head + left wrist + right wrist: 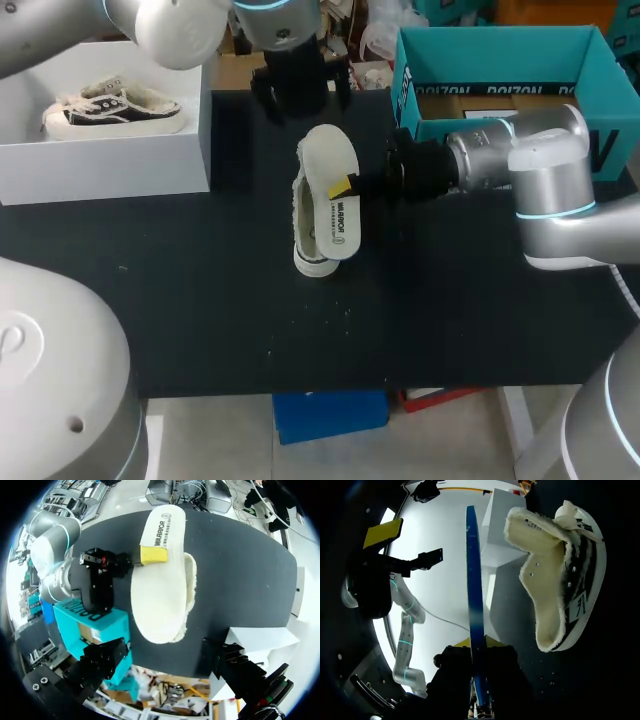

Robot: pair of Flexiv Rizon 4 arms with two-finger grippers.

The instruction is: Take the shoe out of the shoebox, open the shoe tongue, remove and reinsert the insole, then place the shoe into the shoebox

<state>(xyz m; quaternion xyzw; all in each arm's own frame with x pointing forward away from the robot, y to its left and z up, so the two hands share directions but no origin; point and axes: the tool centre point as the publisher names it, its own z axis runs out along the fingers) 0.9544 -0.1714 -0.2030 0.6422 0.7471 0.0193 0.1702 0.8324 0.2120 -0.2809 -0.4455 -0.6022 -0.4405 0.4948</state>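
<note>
A cream insole (333,195) hangs over the middle of the black table, and my right gripper (345,186) is shut on its side edge. From the right wrist it shows edge-on as a thin blue strip (475,595) between the right gripper (477,644) tips. Just under it the black-and-white fleece-lined shoe (306,240) stands on its sole, its opening (540,580) facing the insole. My left gripper (298,95) hangs open and empty past the shoe's far end. In its own view the left gripper (167,667) looks down on the insole (160,585).
A white shoebox (110,160) with a second shoe (112,105) in it stands at the back left. At the back right stands a teal box (500,60), behind my right arm. The black table top (200,300) stretches to the front edge.
</note>
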